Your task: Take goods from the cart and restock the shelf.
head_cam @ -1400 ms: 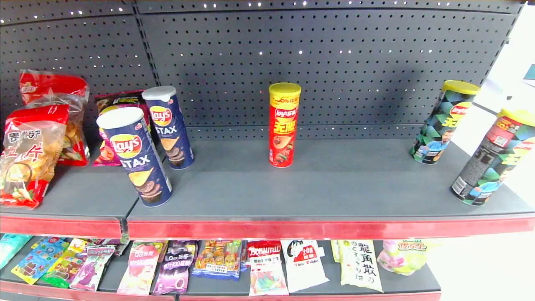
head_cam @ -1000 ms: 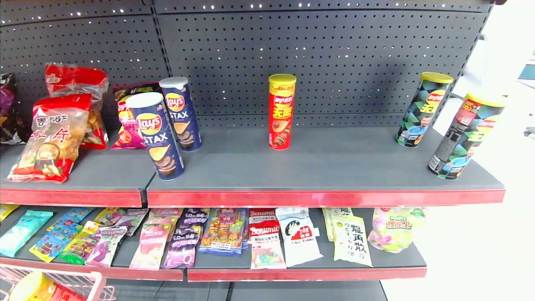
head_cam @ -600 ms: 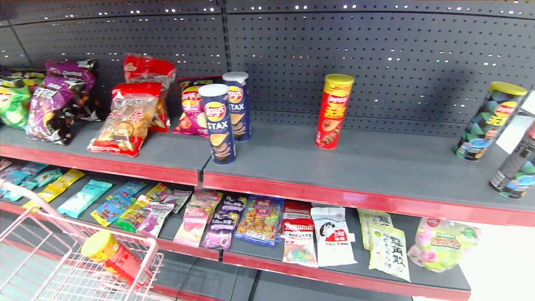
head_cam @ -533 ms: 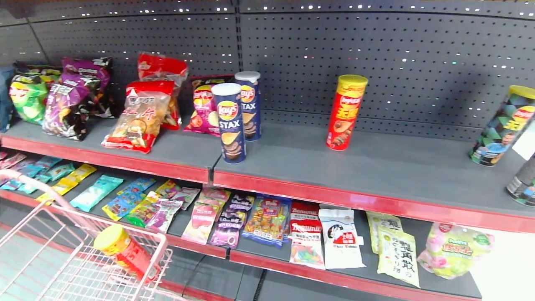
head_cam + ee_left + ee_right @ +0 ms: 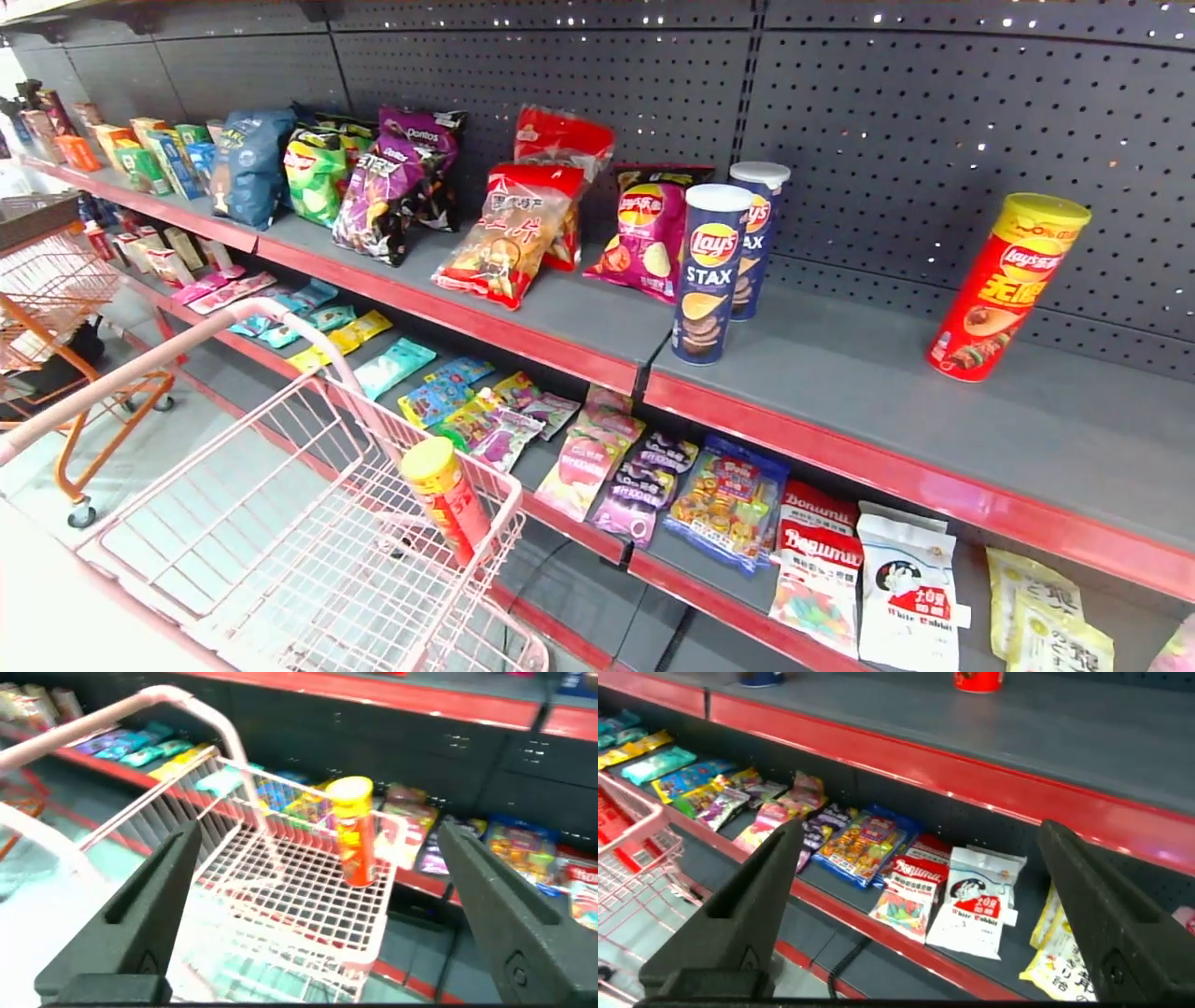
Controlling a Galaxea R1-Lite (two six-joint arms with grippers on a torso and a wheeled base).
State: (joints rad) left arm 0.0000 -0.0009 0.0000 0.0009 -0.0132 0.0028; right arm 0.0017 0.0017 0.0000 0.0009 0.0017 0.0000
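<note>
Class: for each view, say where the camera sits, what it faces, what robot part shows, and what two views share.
Head view: on the head, facing down at shelf and pink cart.
Left wrist view: on that wrist, facing the cart past the open left tool.
Right wrist view: on that wrist, facing snack bags past the open right tool.
Shared: head and left wrist views show the red can.

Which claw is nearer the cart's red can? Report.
Left. The left claw faces the red can in the cart, framed between its open jaws; the right claw faces snack packets beside the cart.
</note>
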